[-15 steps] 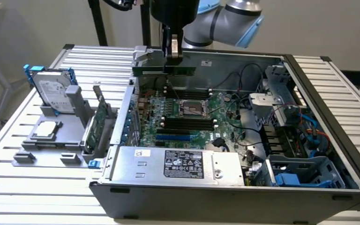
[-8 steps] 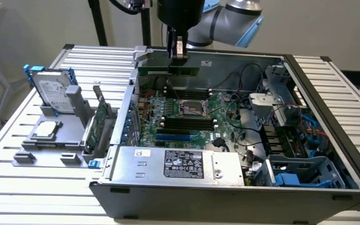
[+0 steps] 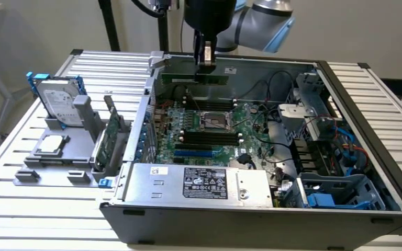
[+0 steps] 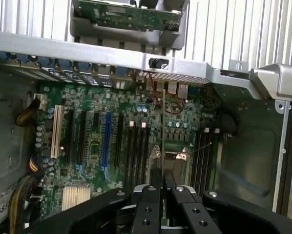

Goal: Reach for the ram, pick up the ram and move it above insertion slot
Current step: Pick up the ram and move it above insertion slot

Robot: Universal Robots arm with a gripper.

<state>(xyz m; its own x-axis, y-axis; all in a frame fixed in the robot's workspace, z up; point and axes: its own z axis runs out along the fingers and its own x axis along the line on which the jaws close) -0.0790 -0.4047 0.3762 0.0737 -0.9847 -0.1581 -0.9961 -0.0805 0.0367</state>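
The pincer (image 3: 206, 66) hangs over the open computer case (image 3: 257, 209), closed tight on the ram (image 3: 194, 79), which sits level in its grip above the far edge of the motherboard (image 3: 208, 130). In the wrist view the fingers (image 4: 147, 204) are pressed together with the stick edge-on between them, so only a thin strip shows. The memory slots (image 4: 136, 151) lie on the motherboard beneath, partly hidden by the fingers.
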